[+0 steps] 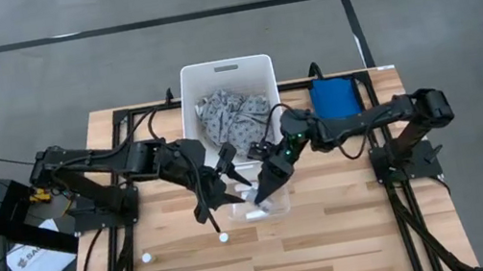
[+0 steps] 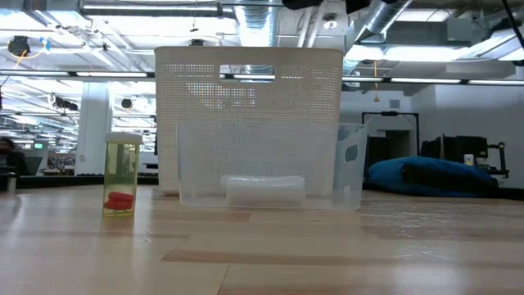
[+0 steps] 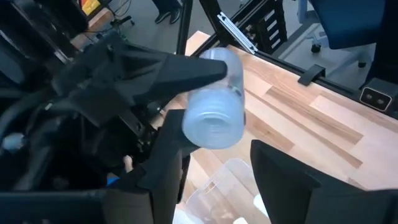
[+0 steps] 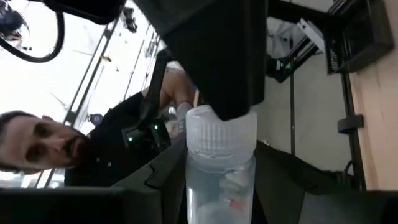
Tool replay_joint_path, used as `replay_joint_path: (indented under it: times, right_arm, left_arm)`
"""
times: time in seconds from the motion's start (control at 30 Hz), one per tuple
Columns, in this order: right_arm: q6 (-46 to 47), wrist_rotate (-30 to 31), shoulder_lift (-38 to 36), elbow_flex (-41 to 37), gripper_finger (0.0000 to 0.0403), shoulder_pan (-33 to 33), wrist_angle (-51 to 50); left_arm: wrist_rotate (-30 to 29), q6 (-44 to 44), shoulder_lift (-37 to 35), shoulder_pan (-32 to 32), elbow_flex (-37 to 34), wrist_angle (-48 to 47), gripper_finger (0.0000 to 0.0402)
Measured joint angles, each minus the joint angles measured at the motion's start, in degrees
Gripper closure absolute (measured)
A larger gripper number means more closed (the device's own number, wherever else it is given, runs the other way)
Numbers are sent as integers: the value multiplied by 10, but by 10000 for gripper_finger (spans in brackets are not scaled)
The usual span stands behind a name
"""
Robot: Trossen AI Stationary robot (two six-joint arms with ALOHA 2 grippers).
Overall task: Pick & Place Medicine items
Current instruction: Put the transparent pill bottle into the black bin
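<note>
My right gripper [image 1: 260,191] is shut on a small clear bottle with a white ribbed cap [image 4: 221,134], held above a clear tub [image 1: 260,205]. My left gripper [image 1: 219,190] is open right beside it. Its fingers [image 3: 168,177] stand on either side of the bottle's cap end [image 3: 213,121]. One white cylinder [image 2: 264,190] lies in the clear tub. A clear vial with red contents [image 2: 123,176] stands upright on the table, and it also shows in the high view [image 1: 224,237]. Another small white item [image 1: 147,258] sits on the table at the near left. My right gripper pinches the bottle's clear body [image 4: 219,186] between its two fingers, coming from the table's right, almost level. The bottle lies along the fingers, with its capped end sticking out past the fingertips, clear of the table. My left gripper has one finger [image 4: 211,56] over the cap; I cannot tell whether it touches.
A white perforated bin [image 1: 192,99] holding a grey patterned cloth [image 1: 234,117] stands just behind the clear tub. A blue padded pouch [image 1: 333,97] lies at the far right. Bare wood lies along the near edge. A person shows beyond the table in the right wrist view.
</note>
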Motion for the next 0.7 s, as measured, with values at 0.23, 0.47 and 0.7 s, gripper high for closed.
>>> replay_joint_path:
  times: [0.23,0.47,0.7]
  right_arm:
    - [0,-22,22,15,241,-10,-3]
    - [0,-23,23,15,241,-19,-2]
    - [0,-23,23,15,241,-19,-2]
  left_arm:
    - [10,17,0,0,0,1,194]
    - [19,18,0,0,0,-3,209]
    - [28,18,0,8,0,-3,244]
